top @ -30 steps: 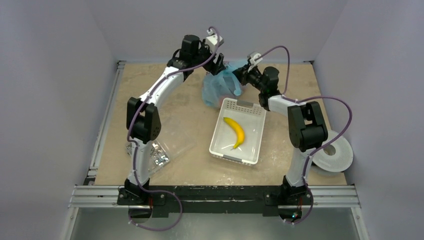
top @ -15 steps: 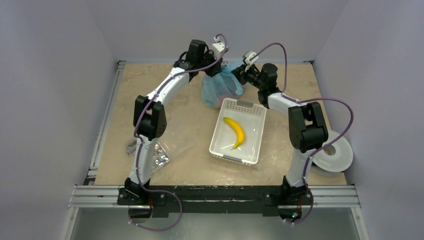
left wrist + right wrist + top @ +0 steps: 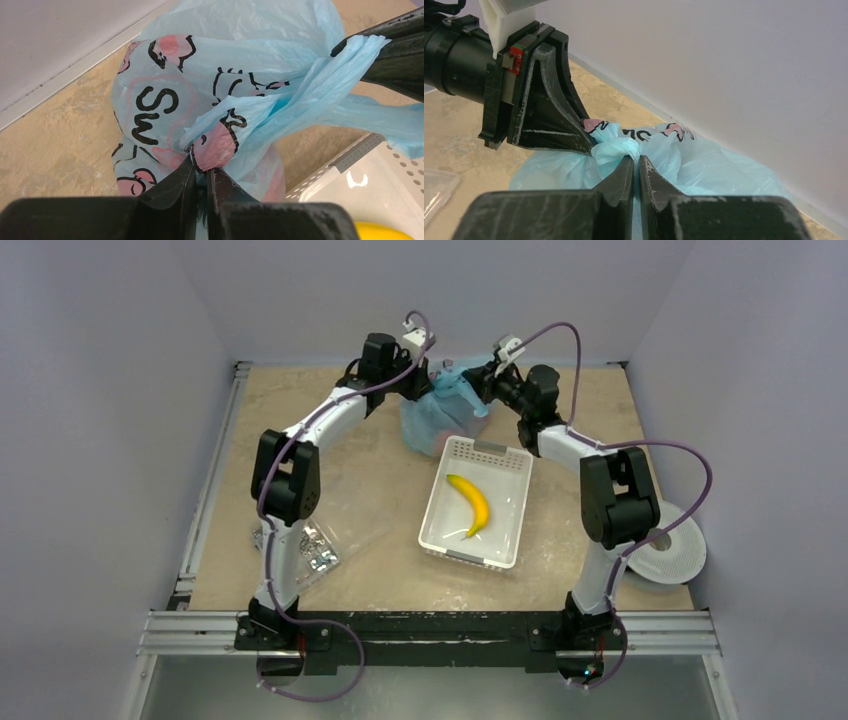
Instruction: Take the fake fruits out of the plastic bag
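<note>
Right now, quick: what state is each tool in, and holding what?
Left tool: closed, pinching a fold of the bag.
Right tool: closed, pinching the bag's twisted top.

The left end effector [image 3: 201,168] pinches the plastic bag's [image 3: 165,100] twisted top.

left gripper [image 3: 200,169] swung in, closed onto plastic bag [image 3: 165,100] tie — open before

I read only the black letters "SW" on the plastic bag [image 3: 240,60], among pink print. More letters below are crumpled and unreadable. Right wrist view shows illegible letter fragments.
</note>
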You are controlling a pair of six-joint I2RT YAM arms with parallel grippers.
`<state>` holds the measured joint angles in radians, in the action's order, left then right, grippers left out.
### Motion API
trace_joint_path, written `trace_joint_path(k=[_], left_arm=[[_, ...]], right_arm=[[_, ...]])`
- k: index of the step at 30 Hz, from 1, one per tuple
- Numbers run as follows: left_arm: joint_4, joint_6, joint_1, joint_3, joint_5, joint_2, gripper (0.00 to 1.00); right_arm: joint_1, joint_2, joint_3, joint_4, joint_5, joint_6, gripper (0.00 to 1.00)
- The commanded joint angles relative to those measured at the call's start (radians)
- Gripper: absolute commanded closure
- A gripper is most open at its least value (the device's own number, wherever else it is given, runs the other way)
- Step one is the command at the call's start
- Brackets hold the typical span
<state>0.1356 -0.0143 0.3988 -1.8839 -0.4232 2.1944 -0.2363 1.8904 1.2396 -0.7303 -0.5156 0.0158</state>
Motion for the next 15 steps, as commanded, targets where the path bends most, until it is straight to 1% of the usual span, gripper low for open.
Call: trace_joint_path(k=[1,2,3,4,5,8,10,11,12,13,15], left_arm=[[-0.094,0.086,-0.011,0.021,-0.038,-0.080,0.93],[-0.093,0.084,-0.011,0.019,-0.044,-0.080,0.93],[-0.090,0.084,-0.011,0.016,-0.054,-0.082,0.93],[-0.092,0.085,-0.011,0.017,-0.061,-0.084,0.93],[-0.091,0.082,-0.011,0.017,-0.066,-0.085,0.93],[-0.081,0.077,-0.012,0.012,-0.080,-0.089,0.93],[-0.074,0.077,-0.009,0.013,-0.076,-0.094,0.93],[-0.077,0.084,-0.009,0.016,-0.069,-0.102,0.94],[-0.086,0.098,-0.011,0.026,-0.057,-0.110,0.94],[-0.105,0.119,-0.013,0.041,-0.040,-0.120,0.94],[-0.177,0.192,-0.029,0.083,-0.014,-0.146,0.95]], right_arm=[[-0.001,-0.005,0.018,-0.079,0.008,-0.066,0.96],[-0.004,-0.002,0.022,-0.075,-0.003,-0.056,0.89],[-0.006,0.000,0.026,-0.067,-0.006,-0.046,0.78],[-0.008,0.005,0.031,-0.058,-0.011,-0.033,0.71],[-0.010,0.011,0.045,-0.035,-0.023,-0.006,0.67],[-0.023,0.023,0.072,0.030,-0.005,0.063,0.62],[-0.027,0.030,0.083,0.030,0.036,0.069,0.65],[-0.028,0.038,0.091,0.023,0.066,0.047,0.76],[-0.028,0.040,0.095,0.010,0.114,0.008,0.91],[-0.027,0.040,0.096,-0.003,0.176,-0.093,1.00],[-0.019,0.014,0.055,-0.061,0.290,-0.308,1.00]])
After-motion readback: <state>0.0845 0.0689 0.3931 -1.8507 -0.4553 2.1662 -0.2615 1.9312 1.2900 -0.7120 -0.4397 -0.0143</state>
